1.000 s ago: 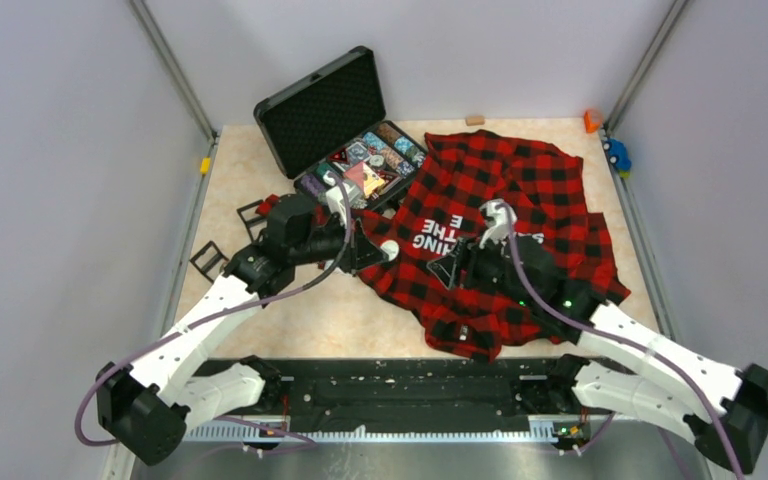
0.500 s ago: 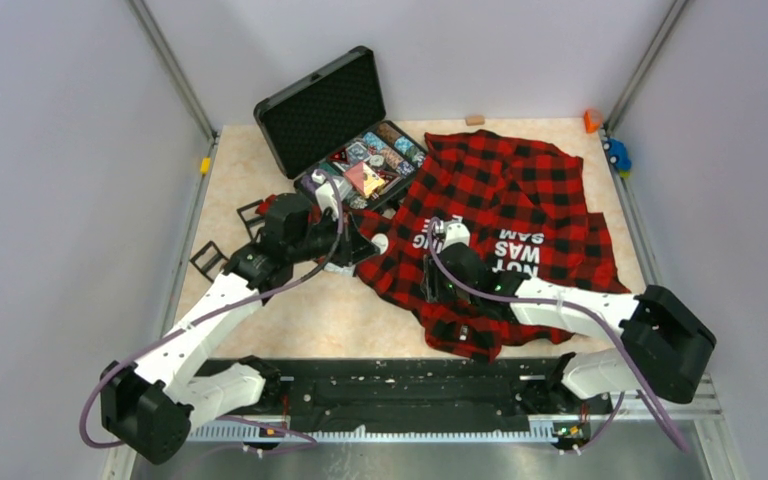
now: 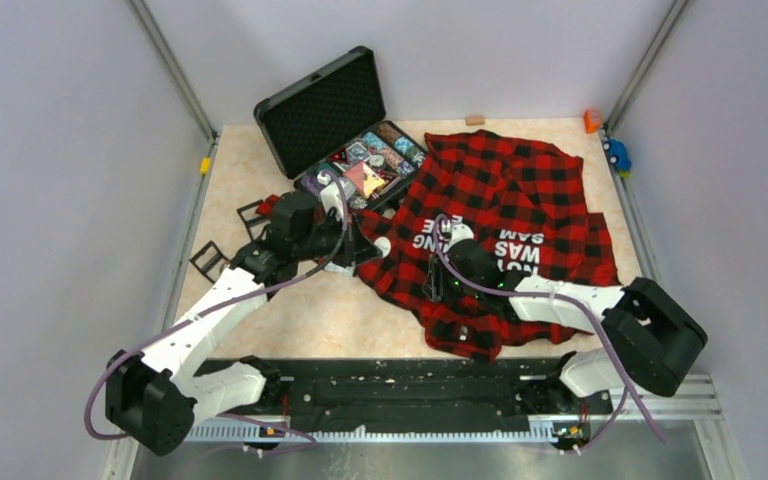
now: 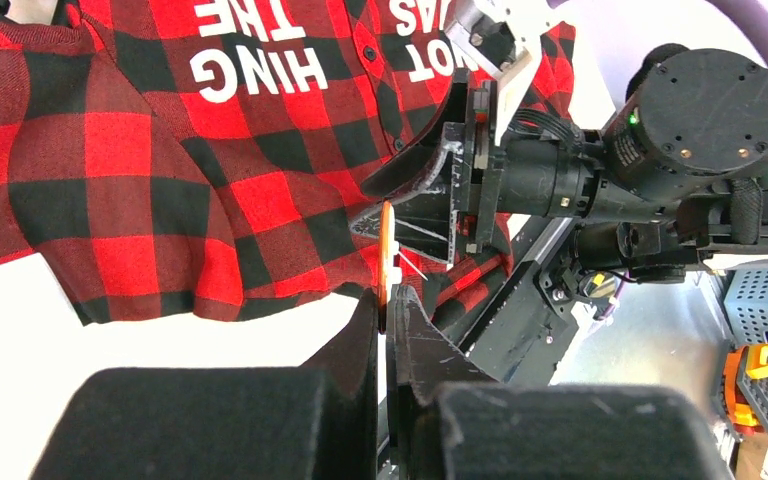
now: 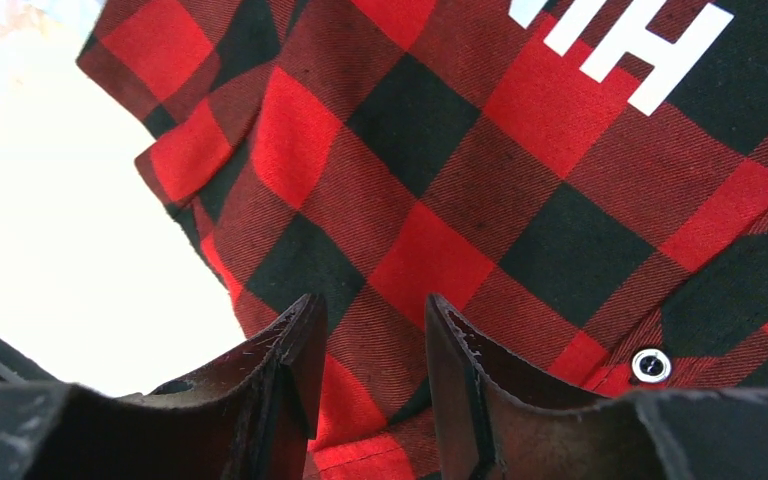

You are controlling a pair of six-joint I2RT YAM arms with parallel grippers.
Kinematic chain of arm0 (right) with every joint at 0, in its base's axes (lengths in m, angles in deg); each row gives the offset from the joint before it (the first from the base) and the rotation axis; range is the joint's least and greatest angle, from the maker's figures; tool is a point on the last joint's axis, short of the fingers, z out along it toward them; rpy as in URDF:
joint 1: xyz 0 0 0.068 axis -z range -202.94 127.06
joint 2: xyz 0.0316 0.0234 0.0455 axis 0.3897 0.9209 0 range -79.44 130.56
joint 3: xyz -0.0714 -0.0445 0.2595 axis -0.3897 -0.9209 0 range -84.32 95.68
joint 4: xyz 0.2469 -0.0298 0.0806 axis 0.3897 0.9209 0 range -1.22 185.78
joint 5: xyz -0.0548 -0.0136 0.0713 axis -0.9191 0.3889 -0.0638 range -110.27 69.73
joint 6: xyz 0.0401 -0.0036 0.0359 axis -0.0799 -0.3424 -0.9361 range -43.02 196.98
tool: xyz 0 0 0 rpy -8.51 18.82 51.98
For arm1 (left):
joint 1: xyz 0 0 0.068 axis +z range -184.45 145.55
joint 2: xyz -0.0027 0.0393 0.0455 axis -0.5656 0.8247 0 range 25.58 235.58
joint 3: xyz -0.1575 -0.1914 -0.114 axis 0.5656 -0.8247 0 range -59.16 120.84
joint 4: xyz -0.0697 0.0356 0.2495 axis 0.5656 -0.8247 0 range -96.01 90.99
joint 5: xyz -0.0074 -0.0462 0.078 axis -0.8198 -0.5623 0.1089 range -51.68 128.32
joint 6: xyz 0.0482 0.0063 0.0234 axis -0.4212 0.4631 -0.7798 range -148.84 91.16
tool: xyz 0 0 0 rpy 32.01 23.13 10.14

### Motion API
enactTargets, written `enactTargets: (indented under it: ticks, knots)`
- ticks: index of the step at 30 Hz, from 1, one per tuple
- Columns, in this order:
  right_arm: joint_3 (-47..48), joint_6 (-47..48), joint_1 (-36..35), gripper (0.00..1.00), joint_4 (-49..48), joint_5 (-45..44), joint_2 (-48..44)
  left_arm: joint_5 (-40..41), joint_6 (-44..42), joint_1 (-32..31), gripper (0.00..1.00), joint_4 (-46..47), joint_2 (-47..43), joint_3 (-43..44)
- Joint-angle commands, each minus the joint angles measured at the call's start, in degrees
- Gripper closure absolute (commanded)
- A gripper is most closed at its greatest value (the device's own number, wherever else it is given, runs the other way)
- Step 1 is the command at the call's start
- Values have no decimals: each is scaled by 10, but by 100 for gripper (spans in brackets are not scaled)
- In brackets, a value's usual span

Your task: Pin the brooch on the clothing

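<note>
The red-and-black checked shirt (image 3: 525,190) with white lettering lies spread right of centre. It also fills the left wrist view (image 4: 160,150) and the right wrist view (image 5: 480,170). My left gripper (image 3: 372,247) is at the shirt's left hem, shut on a thin orange-and-white brooch (image 4: 387,250) seen edge-on. The brooch's pin (image 4: 412,266) sticks out toward the cloth. My right gripper (image 3: 430,280) is low over the shirt's near-left part, just right of the left gripper. It stands open (image 5: 370,315) with checked cloth showing between its fingers, beside a snap button (image 5: 647,364).
An open black case (image 3: 322,108) with a tray of several brooches (image 3: 368,160) stands at the back, left of the shirt. Two small black frames (image 3: 208,260) lie at the left. A wooden block (image 3: 475,119) and small orange (image 3: 591,120) and blue (image 3: 616,155) objects sit at the back right.
My right arm has moved down, lowering its gripper toward the shirt and uncovering more lettering. My left gripper has stayed almost still with the brooch.
</note>
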Motion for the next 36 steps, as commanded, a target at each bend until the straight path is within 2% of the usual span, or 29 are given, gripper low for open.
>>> enactTargets:
  ticks: [1, 7, 14, 19, 24, 28, 31, 36]
  knots:
    - [0, 15, 13, 58, -31, 8, 15, -11, 3, 2, 100, 16, 1, 0]
    - [2, 20, 14, 62, -38, 12, 30, -14, 3, 1, 100, 15, 3, 1]
    - [4, 21, 14, 75, -41, 12, 46, -15, 3, 2, 100, 15, 2, 1]
    - [2, 19, 15, 99, -47, 18, 40, -10, 1, 1, 100, 11, 0, 3]
    - [-8, 17, 14, 100, -72, 34, 23, 45, 7, -10, 100, -5, -17, -2]
    - [-30, 11, 14, 100, -98, 37, -3, 119, 58, -39, 100, 65, -34, -69]
    - [-46, 9, 14, 100, -110, 36, -26, 155, 98, -70, 100, 116, -12, -103]
    - [-75, 3, 14, 100, -139, 35, -63, 214, 106, -125, 100, 161, 56, -90]
